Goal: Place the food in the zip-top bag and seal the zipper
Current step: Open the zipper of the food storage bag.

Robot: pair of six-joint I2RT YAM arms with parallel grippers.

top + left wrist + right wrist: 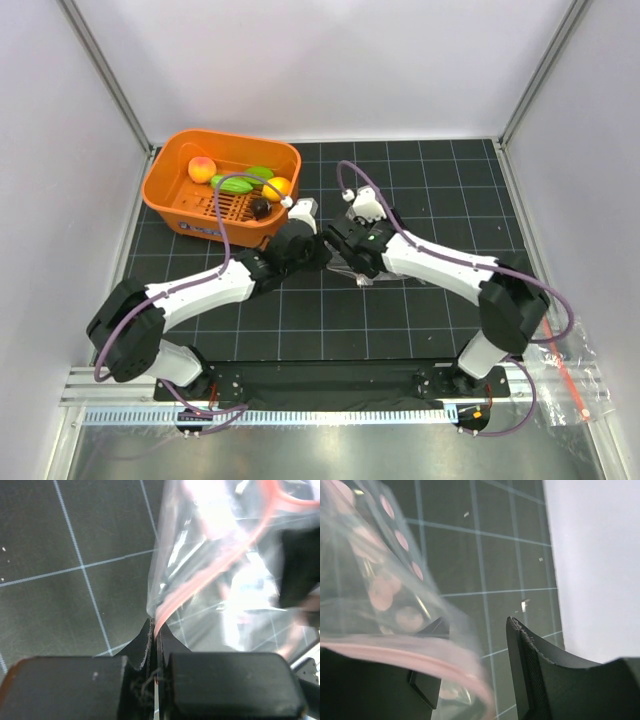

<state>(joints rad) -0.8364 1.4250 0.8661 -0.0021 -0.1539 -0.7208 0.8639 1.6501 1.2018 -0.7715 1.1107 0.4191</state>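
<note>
Left fingers (142, 644): pinching zipper (200, 584) of bag (215, 535), holding its mouth up.
Right fingers (532, 655): standing spread beside film.
Food (235, 184): sitting in basket (163, 188).

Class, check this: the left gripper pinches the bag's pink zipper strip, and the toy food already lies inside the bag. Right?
No. The top external view shows the toy food in the orange basket, not the bag. The left gripper does pinch the pink zipper strip.

The zip-top bag (210, 555) is blurred and cut off above.
</note>
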